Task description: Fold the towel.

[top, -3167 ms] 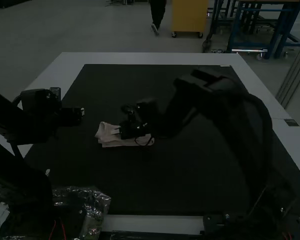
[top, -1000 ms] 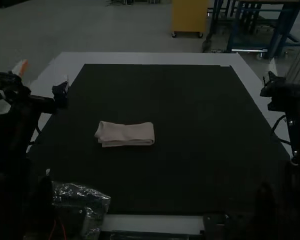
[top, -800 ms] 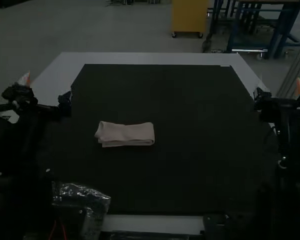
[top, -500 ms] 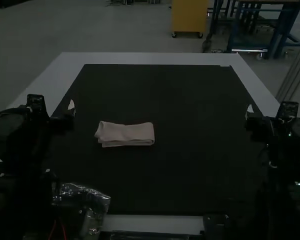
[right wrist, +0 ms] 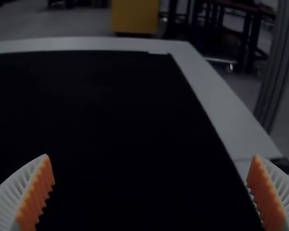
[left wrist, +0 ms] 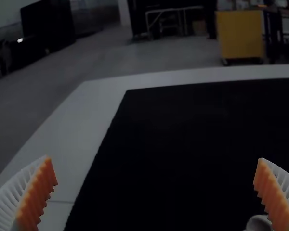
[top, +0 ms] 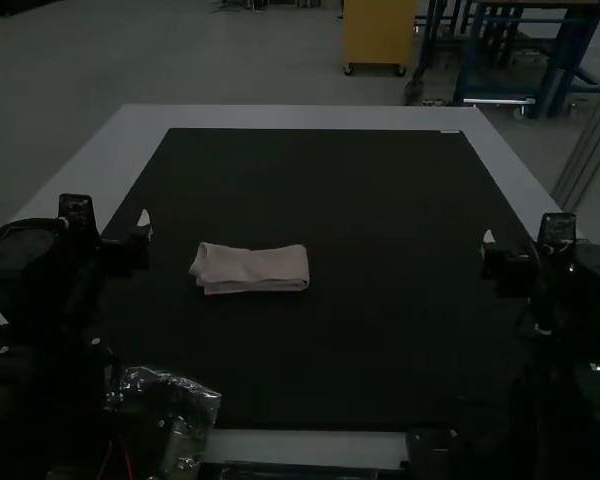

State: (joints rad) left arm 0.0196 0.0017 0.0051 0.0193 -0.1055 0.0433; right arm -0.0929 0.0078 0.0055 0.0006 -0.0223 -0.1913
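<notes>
The pale towel (top: 250, 268) lies folded into a narrow strip on the dark mat, left of the middle, with its layered edges loose at the left end. My left gripper (top: 142, 222) is off to the towel's left, clear of it. Well to the right of the cloth stands my right gripper (top: 488, 240). In the left wrist view my left gripper (left wrist: 155, 187) is wide open, and a bit of the towel (left wrist: 258, 223) shows beside one finger. The right wrist view has my right gripper (right wrist: 150, 185) wide open too, with nothing between its fingers.
The dark mat (top: 380, 350) covers most of the white table (top: 310, 118). Crumpled clear plastic (top: 185, 400) lies by the left arm's base at the near edge. A small dark patch (right wrist: 283, 165) marks the table's right border.
The right arm has drawn back from the towel to the right side, leaving the cloth lying as it was. The left arm has shifted too, and both grippers have come lower over the last second.
</notes>
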